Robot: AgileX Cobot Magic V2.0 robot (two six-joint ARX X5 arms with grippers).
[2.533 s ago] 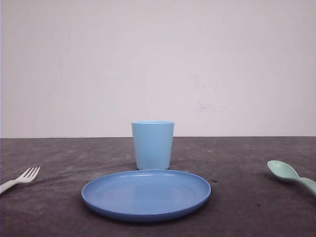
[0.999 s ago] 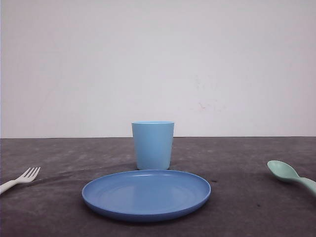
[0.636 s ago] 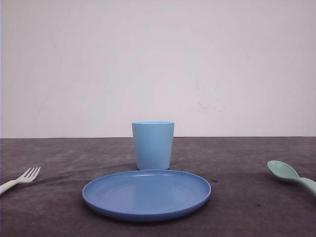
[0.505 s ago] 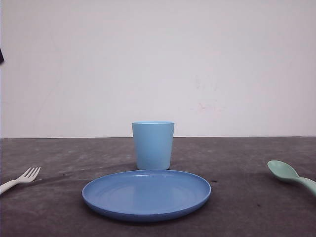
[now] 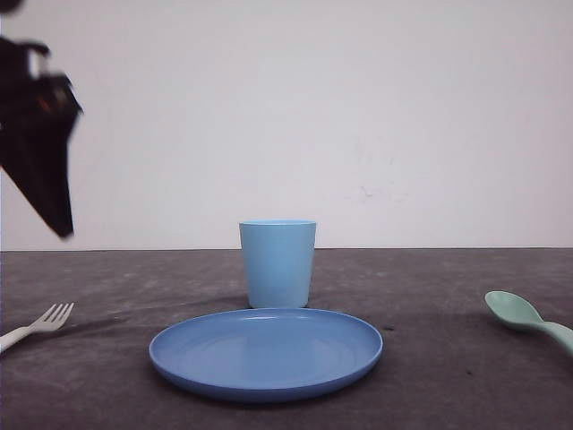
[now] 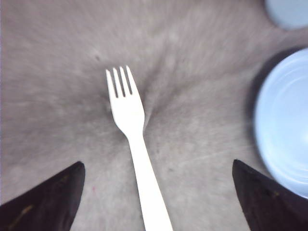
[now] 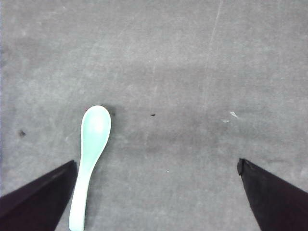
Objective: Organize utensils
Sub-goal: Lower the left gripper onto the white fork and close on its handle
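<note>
The white fork [image 5: 40, 323] lies on the dark table at the far left, tines pointing away. My left gripper [image 5: 57, 222] hangs high above it. In the left wrist view the fork [image 6: 131, 144] runs between the two wide-apart dark fingers [image 6: 45, 202]; the left gripper [image 6: 157, 166] is open and holds nothing. The mint-green spoon [image 5: 524, 317] lies at the far right. In the right wrist view the spoon [image 7: 90, 149] rests just inside one finger [image 7: 36, 199] of my open right gripper [image 7: 156, 163], well above the table.
A round blue plate [image 5: 265, 381] sits at the front centre, with a light blue cup [image 5: 277, 263] upright just behind it. The plate's rim [image 6: 262, 120] and the cup [image 6: 288, 10] lie to one side of the fork in the left wrist view. Bare table lies between plate and each utensil.
My left arm has come into the front view at the top left, where nothing showed before. Fork, spoon, plate and cup have not moved.
</note>
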